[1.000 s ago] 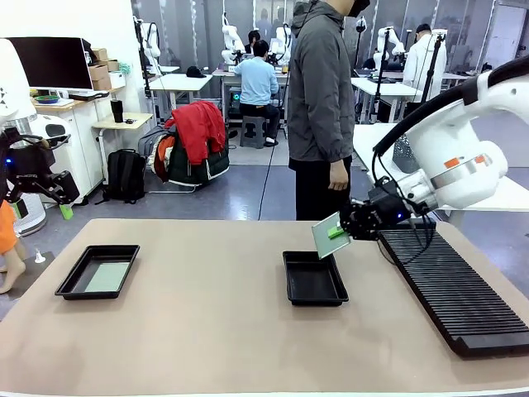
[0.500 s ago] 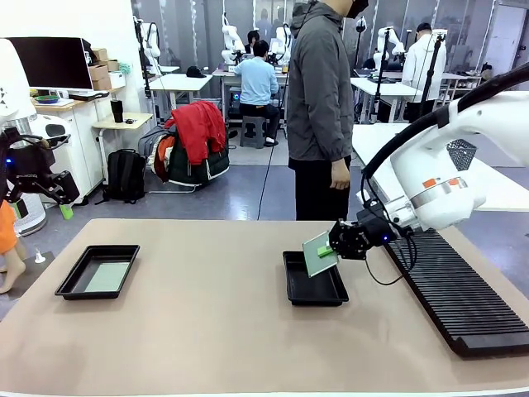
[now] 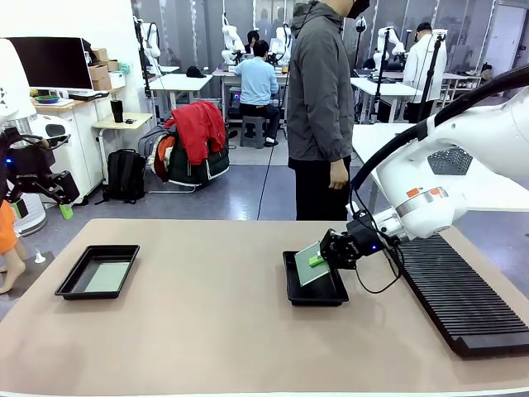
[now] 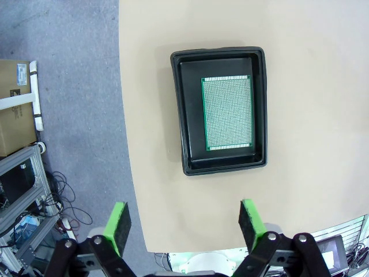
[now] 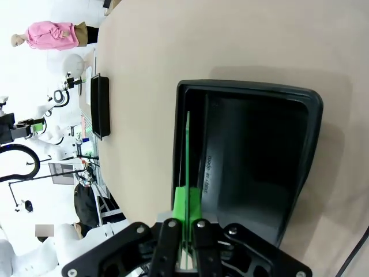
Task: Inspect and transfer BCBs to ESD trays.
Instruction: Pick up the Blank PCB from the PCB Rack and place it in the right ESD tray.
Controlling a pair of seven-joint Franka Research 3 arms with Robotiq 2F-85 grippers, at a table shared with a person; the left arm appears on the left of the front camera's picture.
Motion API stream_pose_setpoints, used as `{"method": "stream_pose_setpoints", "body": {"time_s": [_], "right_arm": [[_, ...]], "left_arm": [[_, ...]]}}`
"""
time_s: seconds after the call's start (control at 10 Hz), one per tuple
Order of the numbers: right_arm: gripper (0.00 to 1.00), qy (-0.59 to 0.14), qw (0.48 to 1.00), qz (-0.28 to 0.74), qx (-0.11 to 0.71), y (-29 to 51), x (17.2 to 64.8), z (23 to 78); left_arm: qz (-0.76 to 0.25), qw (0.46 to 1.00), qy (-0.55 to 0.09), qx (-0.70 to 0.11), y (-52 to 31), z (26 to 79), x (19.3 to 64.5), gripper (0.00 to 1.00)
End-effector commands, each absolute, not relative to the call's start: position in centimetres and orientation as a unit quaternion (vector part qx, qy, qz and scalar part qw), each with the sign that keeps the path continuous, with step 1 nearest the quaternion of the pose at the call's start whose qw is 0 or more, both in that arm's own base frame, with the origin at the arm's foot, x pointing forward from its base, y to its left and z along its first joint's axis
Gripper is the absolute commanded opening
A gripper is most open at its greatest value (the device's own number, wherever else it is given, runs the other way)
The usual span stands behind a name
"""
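My right gripper [image 3: 318,260] is shut on a pale green BCB [image 3: 307,265], held tilted just over the black ESD tray [image 3: 291,285] in the middle of the table. In the right wrist view the BCB [image 5: 187,156] shows edge-on between my shut fingers [image 5: 187,208], above that ESD tray [image 5: 300,173]. A second ESD tray [image 3: 76,281] at the table's left holds another BCB [image 3: 107,276] lying flat. The left wrist view looks straight down on this tray [image 4: 190,115] and its BCB [image 4: 227,113]; my left gripper [image 4: 183,225] hangs open high above the table's edge.
A long black ribbed rack [image 3: 450,285] lies along the table's right side. A person [image 3: 321,99] in a grey jacket stands at the far side, hands down. Bare tan tabletop [image 3: 198,314] stretches between the two trays. Floor and cables [image 4: 57,190] lie beyond the table's left edge.
My right gripper has carried the BCB down and to the left, from above the tray's far right corner to low over the tray. The left arm has not moved.
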State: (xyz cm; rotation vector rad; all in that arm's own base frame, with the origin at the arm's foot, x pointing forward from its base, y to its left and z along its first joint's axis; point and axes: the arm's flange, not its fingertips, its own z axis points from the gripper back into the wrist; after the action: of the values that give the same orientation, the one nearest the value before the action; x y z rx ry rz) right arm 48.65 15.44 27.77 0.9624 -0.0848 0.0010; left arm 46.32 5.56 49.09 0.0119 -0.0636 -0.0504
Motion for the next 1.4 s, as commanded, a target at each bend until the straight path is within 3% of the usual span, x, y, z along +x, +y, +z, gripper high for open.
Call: {"method": "stream_pose_setpoints", "body": {"time_s": [0.0,1.3], "right_arm": [[0.03,-0.058,0.889,-0.01,0.454,16.8,48.5,26.9],[0.03,-0.051,0.903,-0.012,0.427,17.3,48.0,26.1]], "left_arm": [[-0.024,0.999,-0.033,0.007,5.6,48.9,46.3,1.0],[-0.024,0.999,-0.033,0.007,5.6,48.9,46.3,1.0]]}}
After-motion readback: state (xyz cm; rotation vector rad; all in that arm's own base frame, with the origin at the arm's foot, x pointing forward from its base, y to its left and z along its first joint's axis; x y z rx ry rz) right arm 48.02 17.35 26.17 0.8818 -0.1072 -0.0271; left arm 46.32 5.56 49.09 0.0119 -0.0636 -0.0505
